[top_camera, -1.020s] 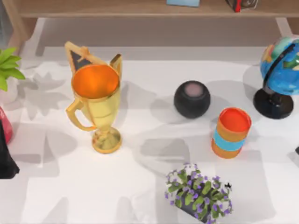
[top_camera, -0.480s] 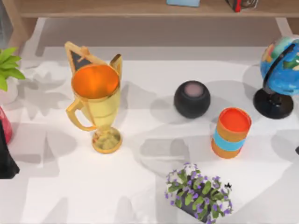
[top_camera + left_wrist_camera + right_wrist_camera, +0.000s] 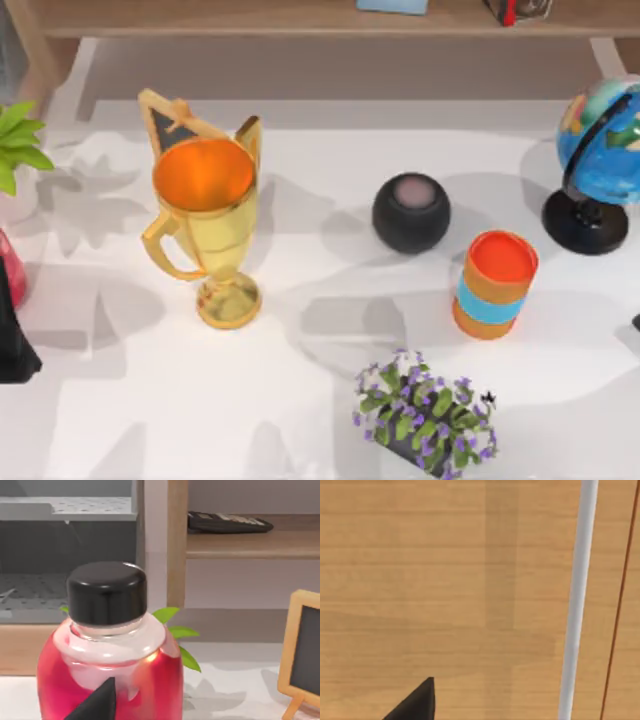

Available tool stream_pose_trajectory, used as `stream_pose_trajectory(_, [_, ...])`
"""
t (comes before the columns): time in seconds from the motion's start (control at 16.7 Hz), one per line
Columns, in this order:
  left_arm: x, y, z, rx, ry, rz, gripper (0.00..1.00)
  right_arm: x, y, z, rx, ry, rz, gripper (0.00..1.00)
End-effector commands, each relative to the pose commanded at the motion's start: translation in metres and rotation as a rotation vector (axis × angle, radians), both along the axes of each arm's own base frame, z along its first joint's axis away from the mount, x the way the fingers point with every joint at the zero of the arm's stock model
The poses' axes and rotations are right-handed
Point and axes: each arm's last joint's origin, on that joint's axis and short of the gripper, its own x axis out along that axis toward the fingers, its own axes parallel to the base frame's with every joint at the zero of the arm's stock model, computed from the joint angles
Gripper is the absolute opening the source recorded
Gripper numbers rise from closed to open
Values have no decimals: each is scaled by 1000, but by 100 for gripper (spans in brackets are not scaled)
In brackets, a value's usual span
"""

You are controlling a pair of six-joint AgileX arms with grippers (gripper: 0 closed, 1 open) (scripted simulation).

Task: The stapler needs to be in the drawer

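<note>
The stapler is out of view, and no drawer can be told apart with certainty. My left arm (image 3: pixel 12 335) is parked at the table's left edge beside a red bottle (image 3: pixel 10 265). In the left wrist view, a dark part of my left gripper (image 3: pixel 97 702) sits right before that red bottle (image 3: pixel 107 680) with its black cap. In the right wrist view, a dark tip of my right gripper (image 3: pixel 415 702) faces a wooden panel (image 3: pixel 445 580) crossed by a white bar (image 3: pixel 577 600).
On the white table stand a gold trophy (image 3: pixel 205 225), a black round speaker (image 3: pixel 411 212), an orange-and-blue cup (image 3: pixel 494 284), a purple flower pot (image 3: pixel 425 415), a globe (image 3: pixel 600 160) and a green plant (image 3: pixel 18 140). A grey perforated unit (image 3: pixel 65 555) and a wooden shelf (image 3: pixel 250 545) stand behind.
The things on the table have not moved. The shadows on the table's right side look the same.
</note>
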Motion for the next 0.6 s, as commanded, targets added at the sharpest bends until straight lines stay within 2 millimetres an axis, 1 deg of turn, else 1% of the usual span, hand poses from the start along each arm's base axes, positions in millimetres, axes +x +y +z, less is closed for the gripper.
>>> stream_pose_trajectory(0.3, [0,0,0,0,0,0,100,1,2,0,2,2,3,100])
stream_pose_trajectory(0.6, [0,0,0,0,0,0,100,21,0,0,0,0,0,100])
